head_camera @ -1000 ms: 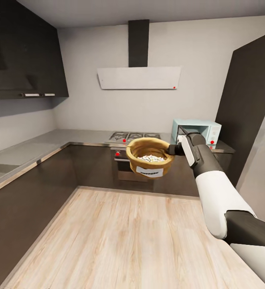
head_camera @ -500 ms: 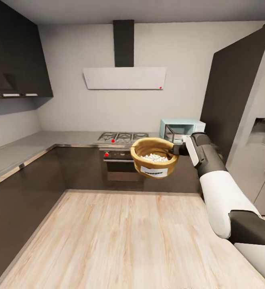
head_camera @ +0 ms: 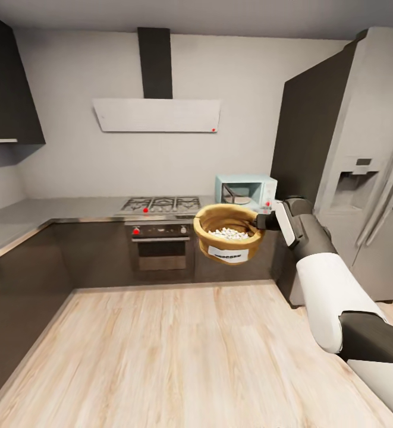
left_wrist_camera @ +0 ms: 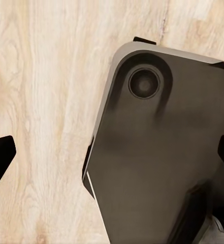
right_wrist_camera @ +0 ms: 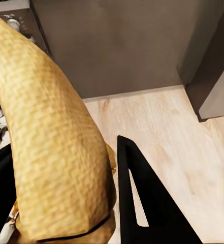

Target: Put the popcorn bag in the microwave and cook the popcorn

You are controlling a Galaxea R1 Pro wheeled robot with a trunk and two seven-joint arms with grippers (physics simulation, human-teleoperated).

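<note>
Right fingers (right_wrist_camera: 66, 203) clamped on popcorn bag (head_camera: 228, 233) rim, w/ popcorn (head_camera: 229, 234) inside.

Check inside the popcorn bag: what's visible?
A heap of small whitish popcorn lies inside the popcorn bag, held by the right claw. The rolled rim hides the bag's bottom and lower contents.

Kitchen colours
Mustard-tan woven bag (head_camera: 228, 241) with white label, whitish popcorn (head_camera: 230, 233); mint-blue microwave (head_camera: 245, 190); grey countertop (head_camera: 71, 209); dark brown cabinets (head_camera: 95, 252); pale wood-grain floor (head_camera: 178, 356).
</note>
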